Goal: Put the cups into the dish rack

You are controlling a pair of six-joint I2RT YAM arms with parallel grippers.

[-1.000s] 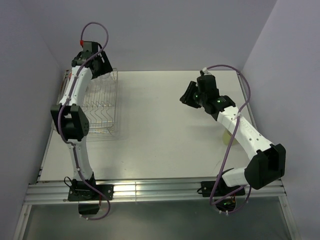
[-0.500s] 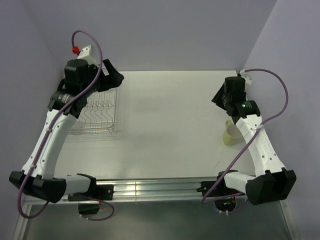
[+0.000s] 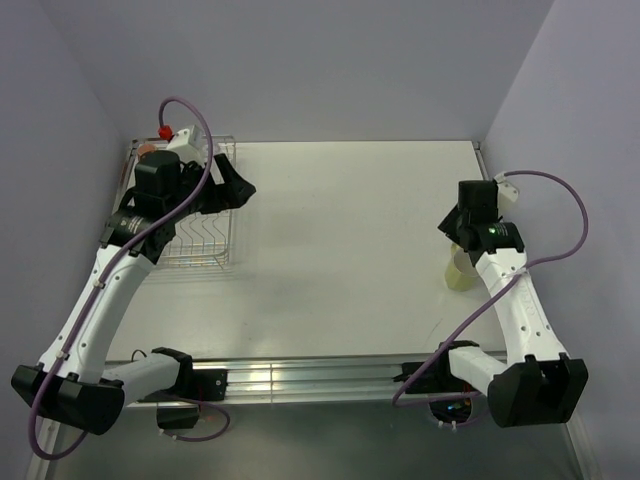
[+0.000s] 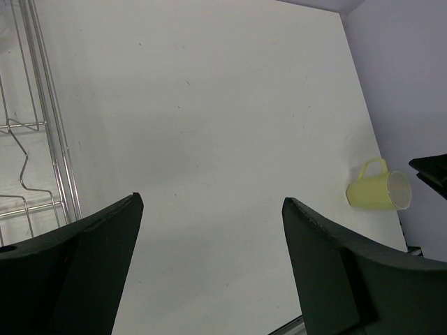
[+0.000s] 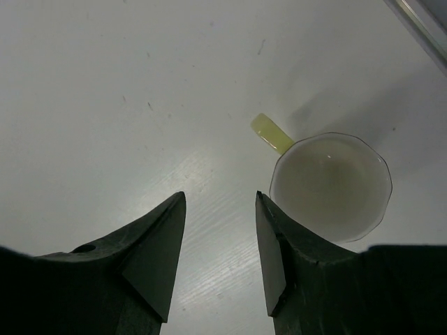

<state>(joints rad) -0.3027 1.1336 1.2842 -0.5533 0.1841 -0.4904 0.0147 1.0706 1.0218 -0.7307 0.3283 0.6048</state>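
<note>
A pale yellow mug [image 3: 460,273] with a white inside and a handle stands on the table at the right. It also shows in the left wrist view [image 4: 376,190] and from above in the right wrist view [image 5: 330,187]. My right gripper [image 3: 452,228] [image 5: 220,196] is open and empty, hovering just left of the mug, with its right finger close to the rim. The silver wire dish rack [image 3: 200,236] [image 4: 49,139] sits at the far left. A bit of terracotta orange [image 3: 147,150] shows at its far left corner, mostly hidden by my arm. My left gripper [image 3: 236,186] [image 4: 211,201] is open and empty at the rack's right edge. A clear tumbler is partly visible in the rack.
The table [image 3: 340,250] is white with purple walls on three sides. A metal rail [image 3: 300,378] runs along the near edge and carries both arm bases. Purple cables loop above both arms.
My right gripper has moved from the table's middle to the right and nearer, down beside the yellow mug. My left arm has swung out and its gripper has moved to the rack's right edge.
</note>
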